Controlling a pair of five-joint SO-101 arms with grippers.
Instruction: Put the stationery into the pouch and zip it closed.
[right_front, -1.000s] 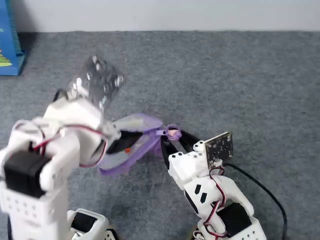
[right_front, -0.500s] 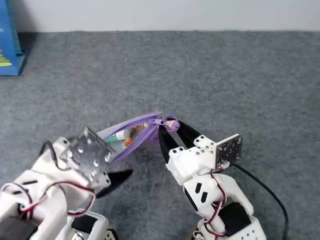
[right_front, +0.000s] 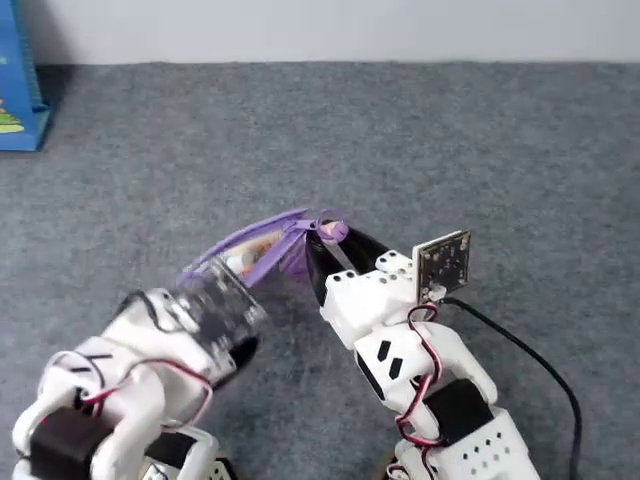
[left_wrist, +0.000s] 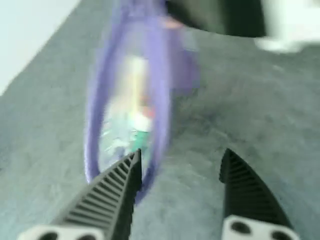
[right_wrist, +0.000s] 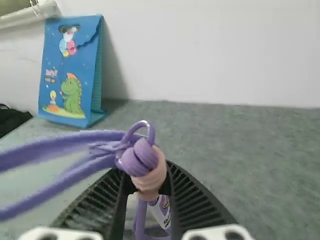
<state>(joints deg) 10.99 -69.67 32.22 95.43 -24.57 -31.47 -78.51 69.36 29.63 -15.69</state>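
Right tool (right_front: 325, 250) pinches the zipper pull (right_wrist: 142, 162); left tool (left_wrist: 182, 155), wide open, holds nothing. Zipping would likely go best with the left tool anchoring the pouch (right_front: 250, 250).

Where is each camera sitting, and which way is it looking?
High view: fixed above the table, looking down; the left arm and right arm show, with the purple pouch in front of them.
Left wrist view: on the left arm's wrist, looking past the open left gripper at the pouch and the stationery inside.
Right wrist view: on the right arm's wrist, facing the wall and blue gift bag; the right gripper is shut on the pouch's end.
Shared: all three show the pouch.
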